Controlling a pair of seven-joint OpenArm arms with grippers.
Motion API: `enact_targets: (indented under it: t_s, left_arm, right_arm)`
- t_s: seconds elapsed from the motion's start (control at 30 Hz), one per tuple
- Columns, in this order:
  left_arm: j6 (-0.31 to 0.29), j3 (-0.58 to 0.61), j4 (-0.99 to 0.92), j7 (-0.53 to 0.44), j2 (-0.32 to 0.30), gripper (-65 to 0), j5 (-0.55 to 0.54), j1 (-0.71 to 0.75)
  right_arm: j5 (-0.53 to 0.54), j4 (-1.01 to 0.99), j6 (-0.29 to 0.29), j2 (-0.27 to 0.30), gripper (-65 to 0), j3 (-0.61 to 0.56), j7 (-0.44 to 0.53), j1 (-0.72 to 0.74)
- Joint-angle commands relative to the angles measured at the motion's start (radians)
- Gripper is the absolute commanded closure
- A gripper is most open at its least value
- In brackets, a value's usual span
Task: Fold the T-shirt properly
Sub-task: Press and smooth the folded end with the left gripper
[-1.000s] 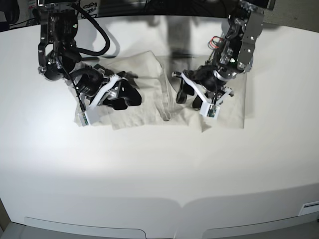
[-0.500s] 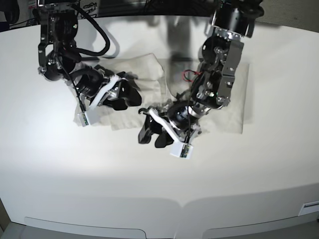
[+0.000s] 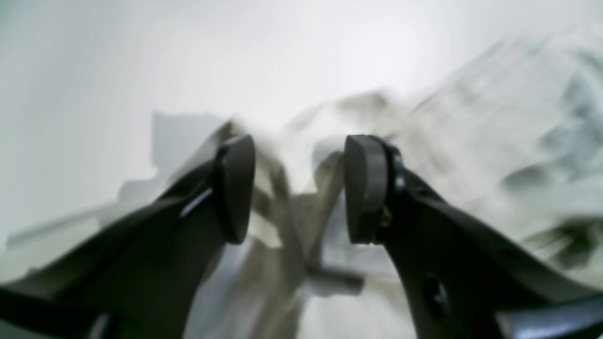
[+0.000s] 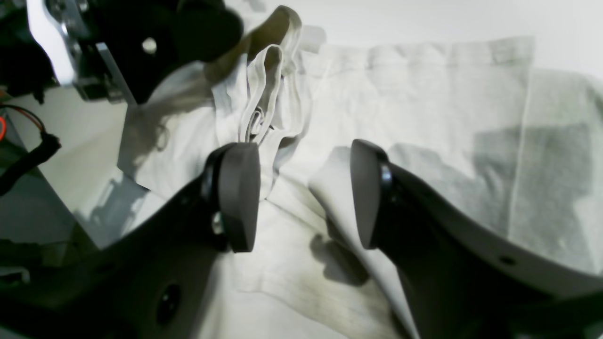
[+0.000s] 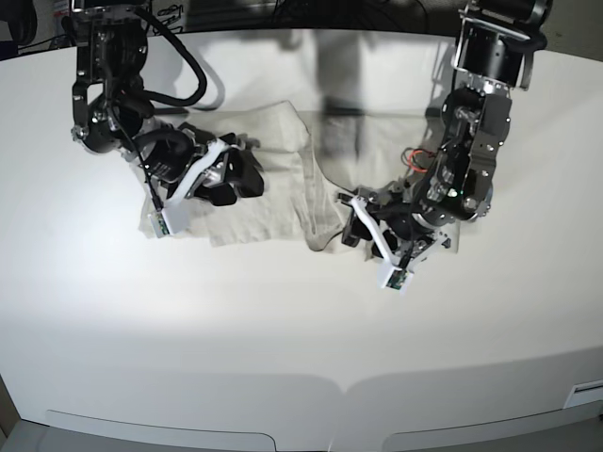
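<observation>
Broad white table (image 5: 283, 320) with a rounded front edge and glossy, reflective surface.

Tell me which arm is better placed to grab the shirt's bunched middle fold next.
Probably the left: its open left pincer sits at the T-shirt's bunched ridge, while the open right pincer is over flatter cloth.

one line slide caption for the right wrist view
Open right gripper hovering over the wrinkled off-white T-shirt, beside its bunched folds.
</observation>
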Motion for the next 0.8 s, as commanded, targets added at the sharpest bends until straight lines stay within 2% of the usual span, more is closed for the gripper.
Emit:
enact_targets:
  t_s: [0.0,0.1,0.2,0.3,0.5,0.6,0.67,0.77]
  left_arm:
    - [0.006,0.000,0.018,-0.022,-0.007,-30.1,-0.011,-0.021]
    - [0.013,0.000,0.018,-0.012,-0.029,-30.1,-0.025,-0.001]
    - [0.008,0.000,0.018,-0.014,-0.035,-30.1,-0.088,0.030]
    - [-0.018,0.000,0.018,-0.023,-0.034,-30.1,-0.138,0.056]
    - [-0.025,0.000,0.018,-0.027,-0.034,-30.0,-0.143,0.074]
    - [-0.024,0.000,0.018,-0.060,-0.034,-29.1,-0.152,0.076]
    - [-0.024,0.000,0.018,-0.093,-0.034,-24.4,-0.170,0.076]
    - [-0.024,0.000,0.018,-0.141,-0.027,-7.9,-0.180,0.076]
  right_arm:
    - [0.023,0.018,0.009,0.006,-31.2,0.005,0.023,0.012]
    - [0.023,0.018,0.009,0.006,-31.2,0.005,0.024,0.012]
    - [0.023,0.018,0.009,0.006,-31.2,0.005,0.036,0.012]
    - [0.023,0.018,0.009,0.006,-31.2,0.004,0.042,0.016]
    - [0.023,0.018,0.009,0.006,-31.2,0.004,0.041,0.037]
    - [0.025,0.018,0.009,0.005,-31.2,0.004,0.041,0.039]
    - [0.026,0.018,0.009,0.006,-31.2,0.004,0.041,0.039]
    - [0.026,0.018,0.009,0.006,-31.2,0.004,0.034,0.039]
